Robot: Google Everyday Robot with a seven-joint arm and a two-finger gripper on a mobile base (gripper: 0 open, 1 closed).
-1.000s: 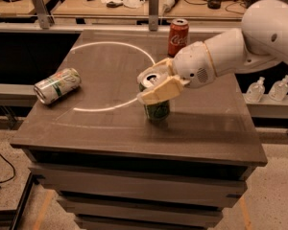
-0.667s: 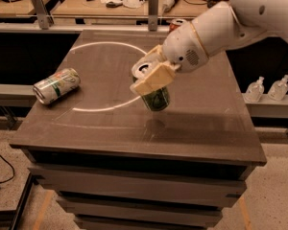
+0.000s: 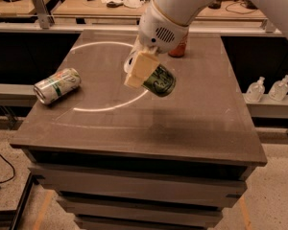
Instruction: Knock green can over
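The green can is dark green. It is strongly tilted, base pointing to the lower right, and appears lifted off the grey table near its middle. My gripper comes down from the top of the view and is shut on the can. One cream finger lies across the can's left side; the other finger is hidden behind the can.
A pale silver-white can lies on its side at the table's left edge. A red can stands at the back, partly hidden by my arm. Two clear bottles stand on a ledge to the right. Cluttered desks lie behind.
The green can stood upright on the table with my gripper around its top. Now it is tipped steeply and raised, and my gripper has moved left and up with it.
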